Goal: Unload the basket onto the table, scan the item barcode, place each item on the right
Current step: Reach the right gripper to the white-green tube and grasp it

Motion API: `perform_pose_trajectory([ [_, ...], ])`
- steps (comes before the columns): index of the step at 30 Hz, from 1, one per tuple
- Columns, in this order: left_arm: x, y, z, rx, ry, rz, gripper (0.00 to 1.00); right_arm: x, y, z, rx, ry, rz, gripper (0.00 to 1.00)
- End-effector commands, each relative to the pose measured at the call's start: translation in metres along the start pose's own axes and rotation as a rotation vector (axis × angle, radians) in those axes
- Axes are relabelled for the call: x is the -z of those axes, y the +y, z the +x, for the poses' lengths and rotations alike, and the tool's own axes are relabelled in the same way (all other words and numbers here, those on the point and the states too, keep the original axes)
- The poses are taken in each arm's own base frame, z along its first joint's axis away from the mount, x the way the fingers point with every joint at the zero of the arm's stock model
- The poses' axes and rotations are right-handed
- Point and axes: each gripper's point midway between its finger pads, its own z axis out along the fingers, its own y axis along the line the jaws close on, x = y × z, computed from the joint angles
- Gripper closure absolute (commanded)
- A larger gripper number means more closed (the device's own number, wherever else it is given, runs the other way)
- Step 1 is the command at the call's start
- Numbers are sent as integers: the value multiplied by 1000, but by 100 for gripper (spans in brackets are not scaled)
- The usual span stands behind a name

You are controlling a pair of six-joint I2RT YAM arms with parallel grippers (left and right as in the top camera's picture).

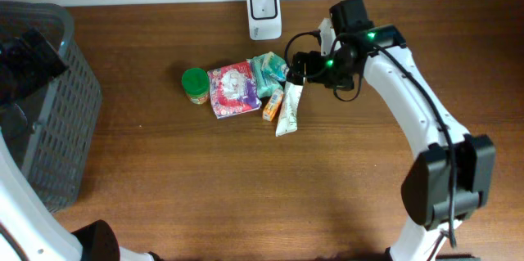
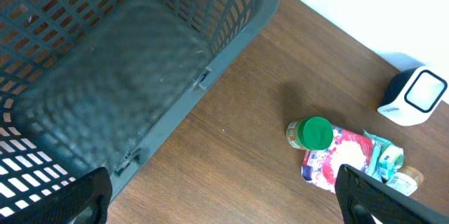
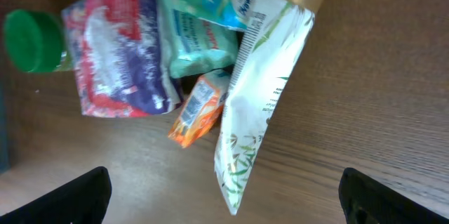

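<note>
White leaf-printed pouch [image 3: 261, 90] is lying flat on the table [image 1: 246, 179] at the right edge of the pile, just below the scanner [image 1: 264, 12]. Its top is touching the teal packet [image 3: 203, 20], and the orange box [image 3: 198, 108] is nudging its side. It's looking light, soft and crinkly, likely slick, so pinching across the free lower end seems best. Above it the right gripper [image 3: 230, 199] is hanging wide open and empty. The left gripper [image 2: 224, 194] is gaping empty beside the basket [image 2: 210, 48].

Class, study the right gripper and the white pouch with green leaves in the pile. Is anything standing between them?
Nothing visible does. The right gripper hangs open over the white pouch, whose upper face shows uncovered in the right wrist view.
</note>
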Motion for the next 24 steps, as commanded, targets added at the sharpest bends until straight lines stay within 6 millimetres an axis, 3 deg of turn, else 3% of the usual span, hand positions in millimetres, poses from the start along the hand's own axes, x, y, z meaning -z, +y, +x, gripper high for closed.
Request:
perform_pose_trajectory([
  [1, 3, 1, 0, 13, -5, 2, 1, -19, -4, 5, -69, 43, 3, 1],
  [4, 3, 1, 0, 13, -5, 2, 1, -39, -20, 16, -95, 106, 56, 2],
  [7, 3, 1, 0, 13, -5, 2, 1, -51, -14, 24, -81, 138, 57, 6],
  [9, 3, 1, 0, 13, -5, 2, 1, -54, -11, 23, -65, 122, 81, 10],
  [11, 3, 1, 0, 13, -5, 2, 1, -55, -8, 18, -95, 100, 82, 20],
  [13, 3, 1, 0, 13, -5, 2, 1, -55, -22, 10, -156, 49, 163, 24],
  [16, 3, 1, 0, 13, -5, 2, 1, -65, -21, 12, -155, 56, 178, 25],
  [17, 3, 1, 0, 13, -5, 2, 1, -72, -34, 13, -213, 42, 254, 26],
  [21, 3, 1, 0, 13, -5, 2, 1, -100, -16, 12, -192, 60, 165, 26],
  [23, 3, 1, 0, 13, -5, 2, 1, -108, -23, 15, -183, 62, 216, 26],
  [24, 3, 1, 0, 13, -5, 2, 1, -111, -28, 18, -186, 73, 231, 30],
])
